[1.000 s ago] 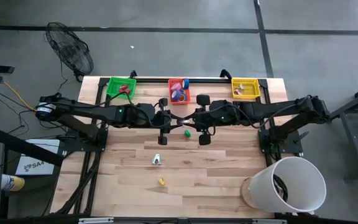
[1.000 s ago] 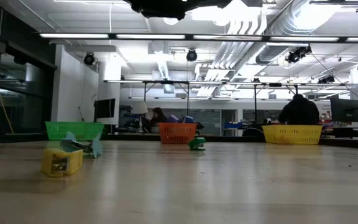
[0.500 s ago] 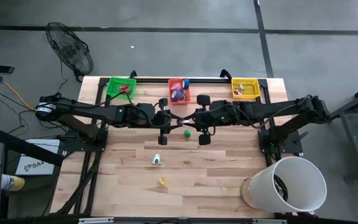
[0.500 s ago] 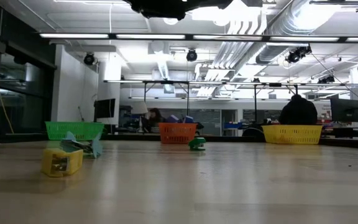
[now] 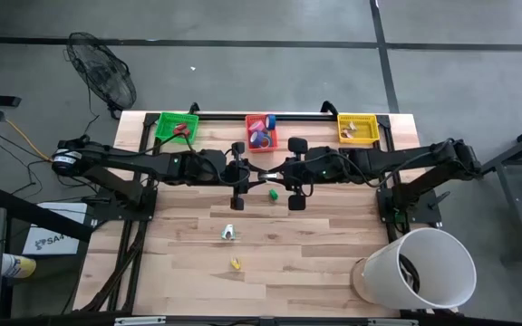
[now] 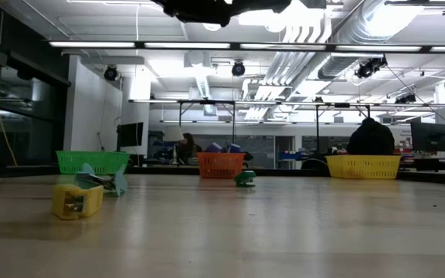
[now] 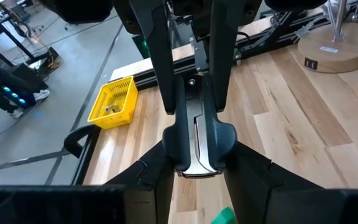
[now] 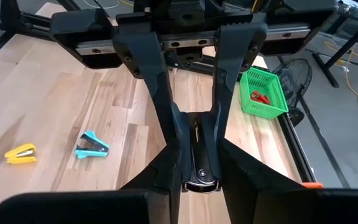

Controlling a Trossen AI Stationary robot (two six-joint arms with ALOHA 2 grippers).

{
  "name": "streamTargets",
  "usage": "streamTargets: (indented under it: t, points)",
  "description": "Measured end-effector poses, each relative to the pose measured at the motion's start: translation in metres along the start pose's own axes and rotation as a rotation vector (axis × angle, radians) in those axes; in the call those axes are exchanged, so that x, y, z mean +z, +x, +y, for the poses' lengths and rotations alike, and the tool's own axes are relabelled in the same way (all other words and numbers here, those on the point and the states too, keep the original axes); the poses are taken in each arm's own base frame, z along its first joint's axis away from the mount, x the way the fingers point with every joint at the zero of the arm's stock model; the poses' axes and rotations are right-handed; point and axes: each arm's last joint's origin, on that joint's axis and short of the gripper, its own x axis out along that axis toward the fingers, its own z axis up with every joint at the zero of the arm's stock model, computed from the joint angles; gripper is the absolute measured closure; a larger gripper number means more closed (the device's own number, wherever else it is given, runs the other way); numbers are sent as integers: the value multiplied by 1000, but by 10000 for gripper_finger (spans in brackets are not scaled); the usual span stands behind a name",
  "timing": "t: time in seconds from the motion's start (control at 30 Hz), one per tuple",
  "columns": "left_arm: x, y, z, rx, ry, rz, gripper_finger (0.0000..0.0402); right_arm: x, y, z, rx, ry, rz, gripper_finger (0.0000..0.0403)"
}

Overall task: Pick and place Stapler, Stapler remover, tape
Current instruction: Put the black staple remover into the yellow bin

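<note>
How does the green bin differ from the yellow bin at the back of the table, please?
The green bin sits at the back on the left arm's side; the yellow bin sits at the back on the right arm's side. The green bin holds something red; the yellow bin's contents are pale and unclear. Both are small mesh baskets.

place: lab/workshop | evidence: exposed ducts, monitors, concrete floor

White bucket (tipped) at the table's front right corner.
</note>
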Motion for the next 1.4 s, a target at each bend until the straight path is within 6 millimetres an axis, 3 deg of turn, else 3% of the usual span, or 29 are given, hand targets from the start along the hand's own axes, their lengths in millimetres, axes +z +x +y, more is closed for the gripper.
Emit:
streamTargets:
  t: [0.63,0.97,1.17,1.4]
  points:
    - [-2,0,0,1,48,31,275,-1,0,-1,-8,76,13,329]
    - [-7,-1,-1,5,104,75,160,-4,0,-4,-46,120,44,329]
    - [-9,-30,11,186,136,208,134,-16,1,-19,-218,242,137,329]
    - [-7,-74,27,373,158,285,134,-36,-2,-56,-551,546,212,329]
